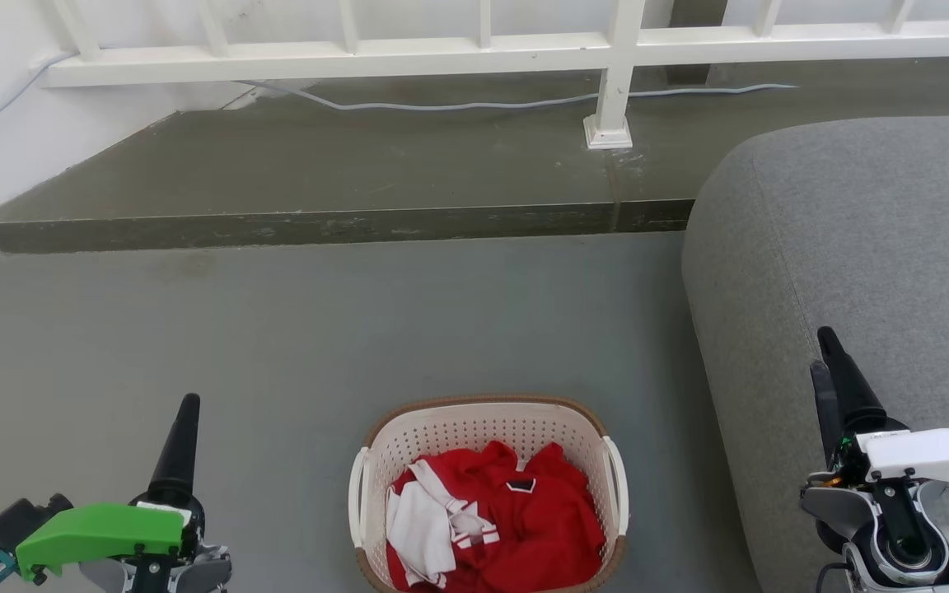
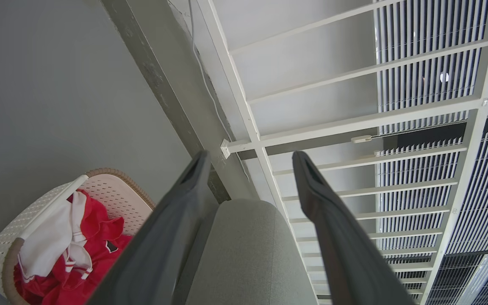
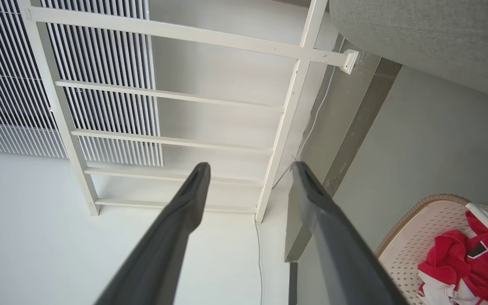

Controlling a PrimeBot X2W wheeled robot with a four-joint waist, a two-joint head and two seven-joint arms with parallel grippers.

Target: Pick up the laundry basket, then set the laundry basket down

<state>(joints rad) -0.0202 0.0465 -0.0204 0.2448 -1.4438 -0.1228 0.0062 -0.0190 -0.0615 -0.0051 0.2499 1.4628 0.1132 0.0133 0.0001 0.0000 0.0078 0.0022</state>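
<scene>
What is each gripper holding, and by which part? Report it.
Nothing is held. The left gripper and the right gripper have jaws open, both apart from the laundry basket.

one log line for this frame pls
stage: pre-grasp | laundry basket: on floor, clothes inside | left pincer: open, clear | right pincer: open, clear

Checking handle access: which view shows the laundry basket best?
The head view: the laundry basket shows both white handles, most of its brown rim and the clothes inside. The left wrist view catches one end at lower left; the right wrist view, a cropped corner at lower right.
</scene>
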